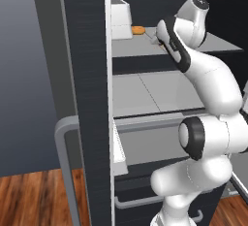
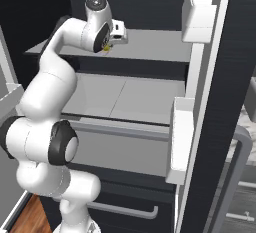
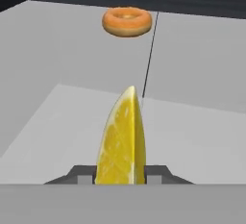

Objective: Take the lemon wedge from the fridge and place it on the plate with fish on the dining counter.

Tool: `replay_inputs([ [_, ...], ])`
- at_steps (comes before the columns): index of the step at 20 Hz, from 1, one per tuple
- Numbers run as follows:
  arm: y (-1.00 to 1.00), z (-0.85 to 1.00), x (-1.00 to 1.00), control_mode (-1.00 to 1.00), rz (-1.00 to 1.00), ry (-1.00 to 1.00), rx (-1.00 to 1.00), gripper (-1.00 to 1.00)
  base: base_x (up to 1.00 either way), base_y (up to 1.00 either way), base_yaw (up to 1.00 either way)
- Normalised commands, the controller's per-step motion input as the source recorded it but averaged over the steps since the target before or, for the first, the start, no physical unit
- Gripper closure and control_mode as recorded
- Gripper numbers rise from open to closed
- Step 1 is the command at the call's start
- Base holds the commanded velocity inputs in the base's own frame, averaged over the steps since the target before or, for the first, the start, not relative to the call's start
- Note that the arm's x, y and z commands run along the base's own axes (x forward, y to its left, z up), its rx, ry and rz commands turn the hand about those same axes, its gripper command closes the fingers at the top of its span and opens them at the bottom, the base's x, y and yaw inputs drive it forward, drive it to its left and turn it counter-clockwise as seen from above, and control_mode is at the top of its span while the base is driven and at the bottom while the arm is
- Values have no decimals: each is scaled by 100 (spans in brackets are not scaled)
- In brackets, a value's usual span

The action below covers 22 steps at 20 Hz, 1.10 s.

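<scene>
On the fridge's (image 1: 87, 99) smooth grey upper shelf (image 3: 192, 74), a glossy orange ring-shaped item (image 3: 127, 21) lay well behind the lemon wedge (image 3: 122, 141), whose pulpy yellow cut face tapered to a point. The wedge stood upright between the claw's (image 3: 120, 175) two dark fingertips (image 3: 81, 174), which pinched its base. In the right base view the claw (image 2: 107, 48) was mostly hidden behind the white wrist, a yellow speck beneath it.

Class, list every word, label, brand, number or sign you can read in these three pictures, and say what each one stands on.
None: no readable text stands on the fridge, its shelf, the lemon wedge, the orange ring or the gripper.
</scene>
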Motion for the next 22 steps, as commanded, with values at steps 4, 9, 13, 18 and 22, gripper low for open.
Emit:
replay_inputs([
  [4,0,41,-100,-100,0,-21,0,100,0,0,0],
  [9,0,9,-100,-100,-1,-6,2,100,0,0,0],
  [13,-2,-5,-100,-100,-3,0,1,100,0,0,0],
  [18,0,-10,-100,-100,-3,0,0,100,0,0,0],
  [22,0,-38,-100,-100,-2,1,0,100,0,0,0],
])
